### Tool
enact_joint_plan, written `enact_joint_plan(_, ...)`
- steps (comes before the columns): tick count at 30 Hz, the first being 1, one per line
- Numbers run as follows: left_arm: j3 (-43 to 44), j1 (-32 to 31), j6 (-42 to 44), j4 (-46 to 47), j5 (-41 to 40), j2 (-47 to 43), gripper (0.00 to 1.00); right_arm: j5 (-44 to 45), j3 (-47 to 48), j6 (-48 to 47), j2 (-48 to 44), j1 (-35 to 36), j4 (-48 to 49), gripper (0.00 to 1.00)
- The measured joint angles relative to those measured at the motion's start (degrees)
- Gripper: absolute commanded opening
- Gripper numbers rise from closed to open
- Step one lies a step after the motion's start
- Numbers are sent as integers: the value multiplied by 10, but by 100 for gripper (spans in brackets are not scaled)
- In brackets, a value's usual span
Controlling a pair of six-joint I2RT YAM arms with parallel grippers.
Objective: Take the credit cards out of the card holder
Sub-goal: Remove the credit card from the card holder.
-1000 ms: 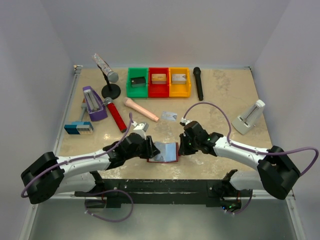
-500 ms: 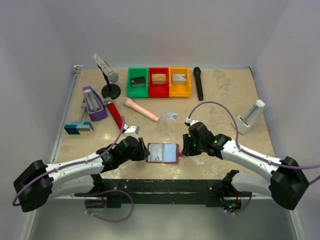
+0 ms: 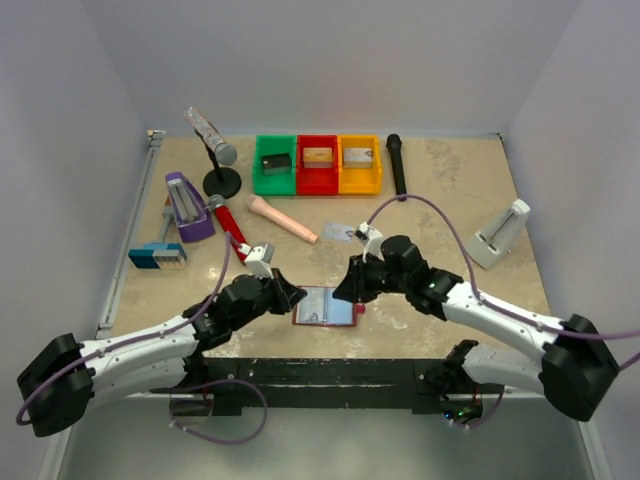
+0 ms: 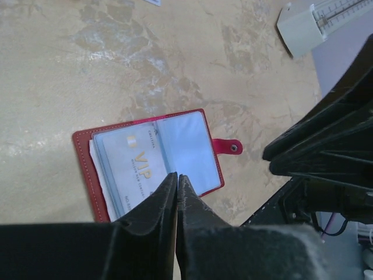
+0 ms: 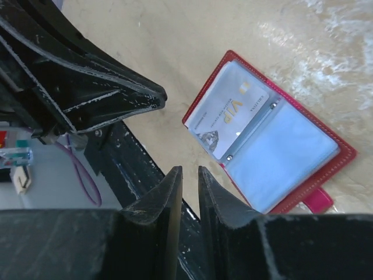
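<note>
Card holder (image 4: pixel 187 146) open, one VIP card (image 4: pixel 135 168) showing.

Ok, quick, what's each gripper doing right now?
Left gripper: shut, tips together, empty, over the dark red folding card holder.
Right gripper: slightly open, narrow gap, holding nothing.
</note>
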Motion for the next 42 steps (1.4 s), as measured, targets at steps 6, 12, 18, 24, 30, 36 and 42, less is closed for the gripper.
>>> enact_joint_plan(6, -1, 1, -2, 65, 21, 100, 0, -40, -72, 61, 117, -4, 136, 16)
enact_joint_plan(12, -19, 3, -22, 90, 16, 146, 0, -42, -112, 89, 167, -11, 183, 16)
enact_joint_plan(18, -33, 3, -34, 103, 13, 178, 0, -37, -122, 95, 175, -13, 210, 16)
enact_joint_plan(24, -43, 4, -49, 137, 11, 200, 0, -26, -127, 95, 179, -13, 211, 16)
enact_joint_plan(30, -59, 4, -57, 139, 9, 177, 0, -12, -130, 92, 155, -13, 193, 26)
enact_joint_plan(36, -75, 4, -56, 101, -1, 76, 0, -7, -124, 88, 76, -13, 152, 34)
enact_joint_plan(42, -58, 4, -44, 80, -7, 42, 0, -15, -71, 94, 97, -13, 145, 37)
